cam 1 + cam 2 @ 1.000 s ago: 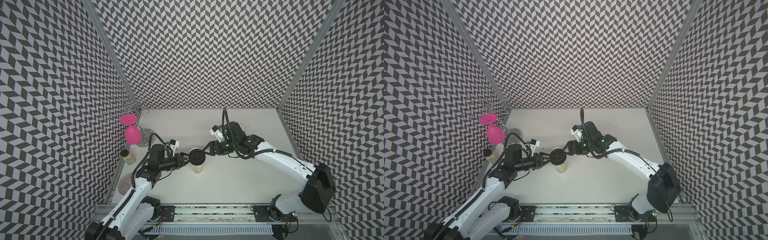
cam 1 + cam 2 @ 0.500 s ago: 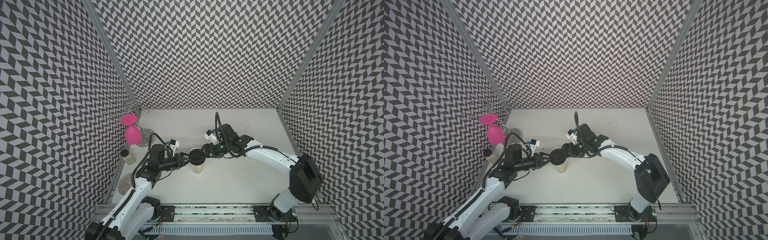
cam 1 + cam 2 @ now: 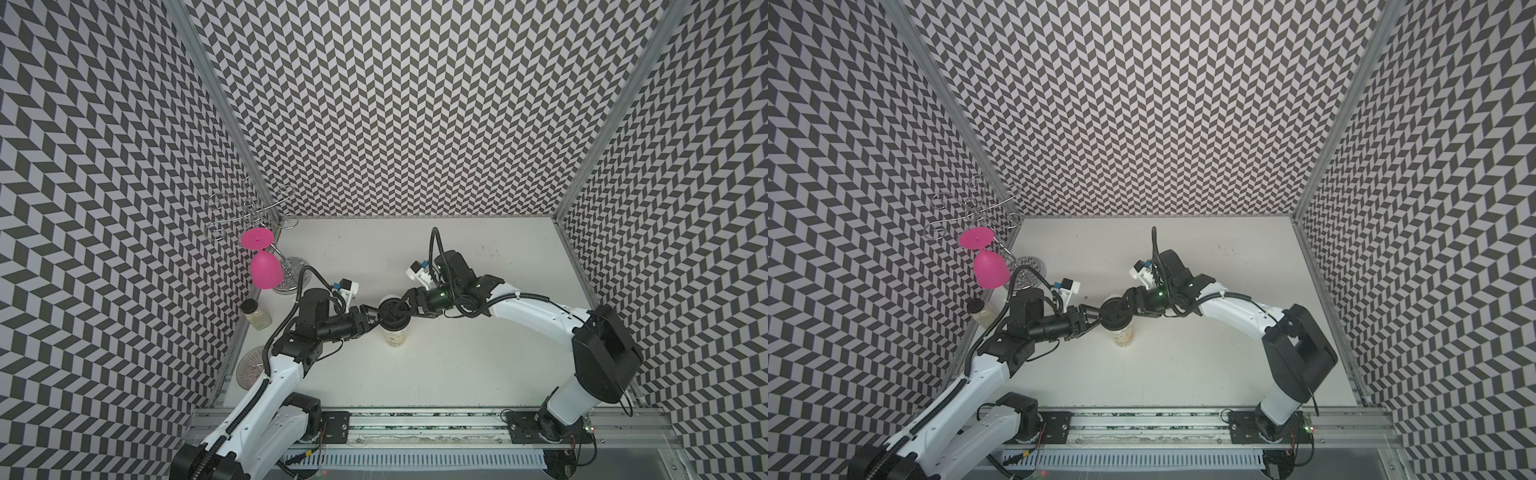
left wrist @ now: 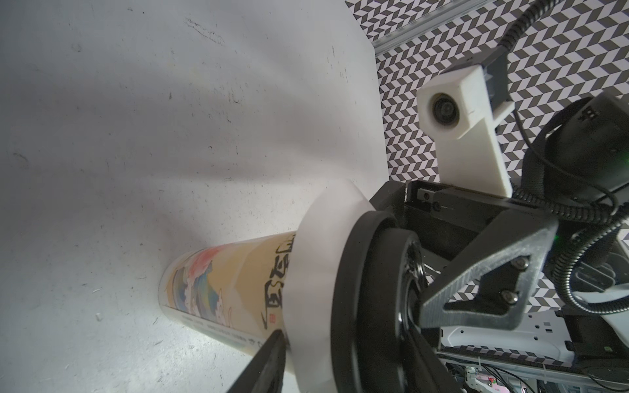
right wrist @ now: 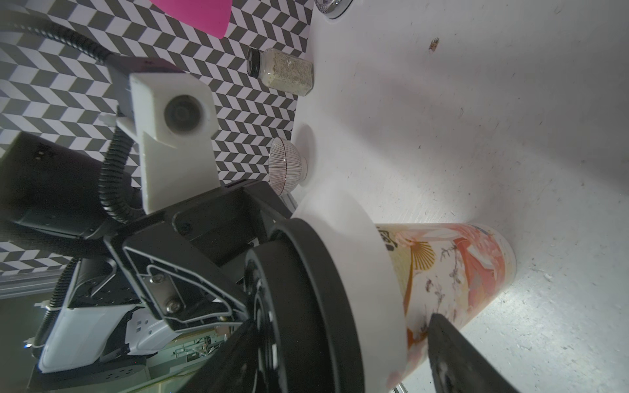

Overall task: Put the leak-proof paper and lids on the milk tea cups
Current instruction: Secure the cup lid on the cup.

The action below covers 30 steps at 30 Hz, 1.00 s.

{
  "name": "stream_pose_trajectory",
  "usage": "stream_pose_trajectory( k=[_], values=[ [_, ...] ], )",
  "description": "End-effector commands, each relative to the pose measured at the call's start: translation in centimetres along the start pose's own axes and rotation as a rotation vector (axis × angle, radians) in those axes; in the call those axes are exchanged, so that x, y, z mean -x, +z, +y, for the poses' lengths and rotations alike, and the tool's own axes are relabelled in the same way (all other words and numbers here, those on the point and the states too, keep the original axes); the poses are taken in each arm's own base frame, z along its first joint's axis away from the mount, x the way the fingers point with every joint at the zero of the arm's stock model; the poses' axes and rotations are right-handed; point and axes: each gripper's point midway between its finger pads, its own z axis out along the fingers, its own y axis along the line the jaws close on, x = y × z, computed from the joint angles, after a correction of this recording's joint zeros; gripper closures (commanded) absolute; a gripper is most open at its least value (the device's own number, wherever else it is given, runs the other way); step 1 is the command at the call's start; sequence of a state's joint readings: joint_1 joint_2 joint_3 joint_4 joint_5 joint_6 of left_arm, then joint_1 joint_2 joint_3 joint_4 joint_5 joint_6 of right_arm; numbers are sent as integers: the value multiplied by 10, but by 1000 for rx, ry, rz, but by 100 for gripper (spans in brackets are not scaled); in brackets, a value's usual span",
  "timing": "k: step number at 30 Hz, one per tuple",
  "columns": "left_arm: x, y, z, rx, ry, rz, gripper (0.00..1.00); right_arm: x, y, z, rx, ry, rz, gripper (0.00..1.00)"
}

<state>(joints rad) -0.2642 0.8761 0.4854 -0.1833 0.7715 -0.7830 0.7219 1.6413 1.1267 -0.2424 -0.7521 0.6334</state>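
I've got the left gripper [image 3: 371, 322] with jaws part-way apart, straddling the edge of the black lid [image 3: 392, 319]; can't tell if it pinches. The right gripper [image 3: 405, 310] has its jaws wide: one finger over the lid, the other down beside the milk tea cup [image 3: 397, 337], gripping nothing. The cup stands upright between both grippers. The leak-proof paper [image 4: 315, 272] drapes over its rim under the lid, right at the fingertips.

The leak-proof paper [image 4: 316, 258] lies draped over the cup [image 4: 218, 289] beneath a black lid [image 4: 354, 289].
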Motion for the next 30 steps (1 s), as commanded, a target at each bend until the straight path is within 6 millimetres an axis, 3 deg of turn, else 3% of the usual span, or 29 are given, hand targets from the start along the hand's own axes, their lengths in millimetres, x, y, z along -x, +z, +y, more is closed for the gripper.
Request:
stream_pose_trajectory(
  k=[1,11,18,24,30],
  values=[
    [-20,3,40,141,-106,42,43,-20,5,-29,-74,70,39,26],
    [2,-2,13,81,-57,-16,34,-23,6,-33,-80,79,40,26],
    [26,-16,-12,35,-12,-102,32,-24,6,-36,-86,82,40,27],
    [36,-32,-7,61,-46,-170,42,-24,6,-36,-86,83,38,27],
    [24,-26,3,60,-74,-111,45,-24,6,-36,-86,83,39,27]
  ],
)
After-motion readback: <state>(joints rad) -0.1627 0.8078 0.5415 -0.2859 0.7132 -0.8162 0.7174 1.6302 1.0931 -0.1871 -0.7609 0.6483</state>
